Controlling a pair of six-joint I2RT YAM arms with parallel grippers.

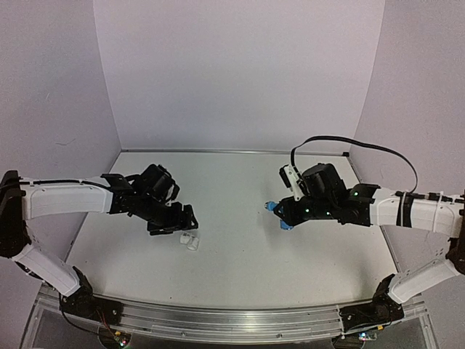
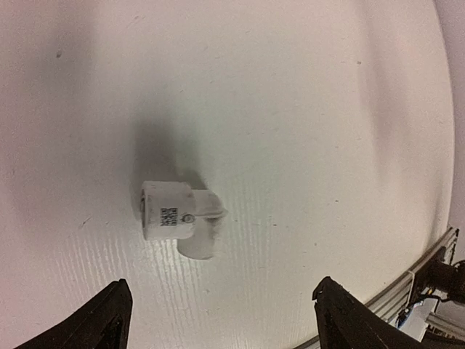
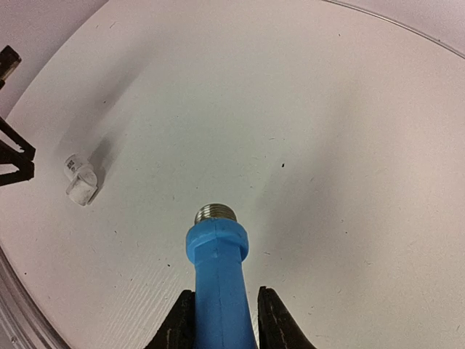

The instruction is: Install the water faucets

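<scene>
- Toward the near left part of the worktop (image 1: 240, 283), the white pipe fitting (image 2: 178, 218) lies on its side. Its label faces up, a short stub juts from it, and neither arm touches it.
- Just over it hangs the left gripper (image 2: 221, 323), its jaws spread wide and holding nothing. The fitting sits a little ahead of the fingertips, clear of both.
- The step in hand looks like picking up that fitting. A good grasp would likely straddle the labelled barrel, not the stub, and leave the open mouth exposed.
- Farther in, right of centre, the right gripper (image 3: 221, 323) is clamped on the body of the blue tap (image 3: 218, 269). The silvery threaded end pokes out ahead of the fingers.
- For the mating, thread and socket should probably line up on one axis before any push or turn; a tilted start risks jamming.
</scene>
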